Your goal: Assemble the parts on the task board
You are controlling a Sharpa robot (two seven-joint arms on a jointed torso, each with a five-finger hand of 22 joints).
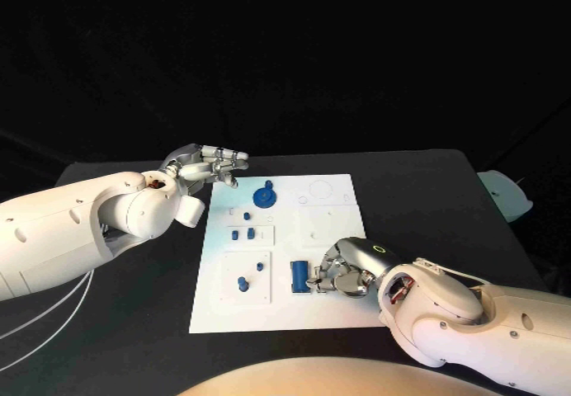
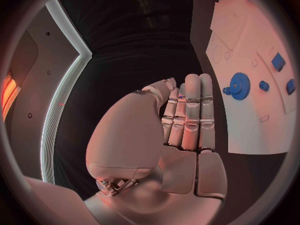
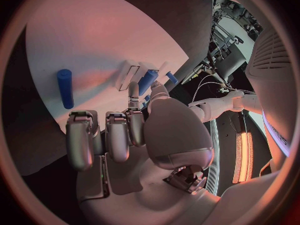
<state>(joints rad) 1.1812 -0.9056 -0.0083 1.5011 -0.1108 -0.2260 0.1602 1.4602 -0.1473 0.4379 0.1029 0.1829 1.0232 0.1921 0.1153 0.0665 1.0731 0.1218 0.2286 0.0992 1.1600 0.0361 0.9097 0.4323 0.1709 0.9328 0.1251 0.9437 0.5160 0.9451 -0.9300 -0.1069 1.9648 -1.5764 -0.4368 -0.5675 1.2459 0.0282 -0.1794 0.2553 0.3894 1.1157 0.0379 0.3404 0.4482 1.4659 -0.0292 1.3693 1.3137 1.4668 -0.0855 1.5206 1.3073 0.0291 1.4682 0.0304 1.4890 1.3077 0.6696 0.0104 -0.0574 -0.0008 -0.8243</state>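
White and flat, the task board (image 1: pixel 333 309) lies in the middle of the black table (image 1: pixel 452 190), so both arms can reach it. The right hand (image 1: pixel 337 271) hovers above the near part of the board, fingers curled beside a blue block (image 1: pixel 299 275); whether it grips any part, I cannot tell. The left hand (image 1: pixel 209 168) hovers at the far left corner, fingers straight and together, holding nothing. Near it sits a blue toothed gear (image 1: pixel 266 196), round and matte. In the right wrist view, a smooth blue cylinder (image 3: pixel 64 87) lies loose on the board.
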